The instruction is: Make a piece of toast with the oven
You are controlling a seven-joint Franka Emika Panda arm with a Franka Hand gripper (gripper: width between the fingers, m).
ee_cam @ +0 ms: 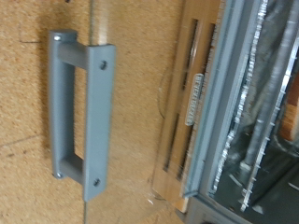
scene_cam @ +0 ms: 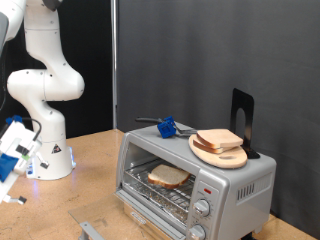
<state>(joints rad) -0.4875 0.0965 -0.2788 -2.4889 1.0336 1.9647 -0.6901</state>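
Observation:
The silver toaster oven (scene_cam: 235,185) stands at the exterior view's right with its glass door (scene_cam: 120,218) folded down open. One slice of bread (scene_cam: 168,177) lies on the wire rack inside. More slices (scene_cam: 220,140) are stacked on a round wooden board on top of the oven. The wrist view looks down on the open door's grey handle (ee_cam: 79,117) and glass, with the oven's front edge and rack (ee_cam: 248,112) beside it. The gripper doesn't show in the wrist view; it and the arm's white links (scene_cam: 45,75) show at the exterior view's left.
Two round knobs (scene_cam: 200,210) and a small red mark sit on the oven's front panel. A blue-handled tool (scene_cam: 165,127) and a black stand (scene_cam: 242,118) are on the oven top. The arm's base (scene_cam: 50,155) and blue-white gripper (scene_cam: 15,145) are at the left, the base on the wooden table.

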